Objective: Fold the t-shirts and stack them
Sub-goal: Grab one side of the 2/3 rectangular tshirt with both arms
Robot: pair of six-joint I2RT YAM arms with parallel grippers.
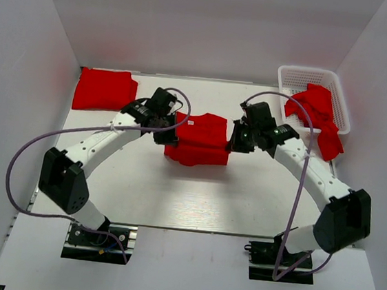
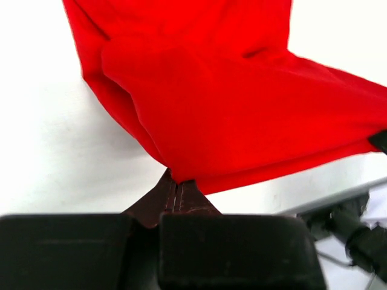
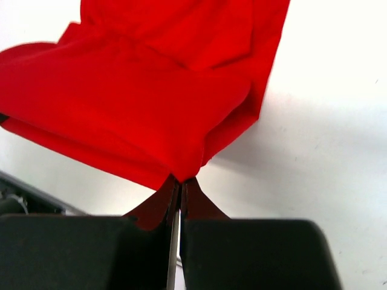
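Cloth spans the whole gap between the two arms: one red t-shirt (image 1: 198, 142) is at the middle of the table (image 1: 174, 198), and its long axis runs from left to right. The left gripper (image 2: 178, 188) is closed tight on the left edge of this shirt, and the right gripper (image 3: 180, 186) is closed tight on the right edge, so both arms are equally near to it. In both wrist views the fabric lies straight ahead of the fingertips in soft folds; I cannot tell if its lower part touches the table or hangs a little above. A white neck label (image 1: 190, 123) shows near the left side. A folded t-shirt (image 1: 104, 88) rests at the far left corner, nearer to the left arm, and in my judgement the stack should grow there. Crumpled t-shirts (image 1: 316, 109) lie in and over the white basket (image 1: 305, 73) at the far right.
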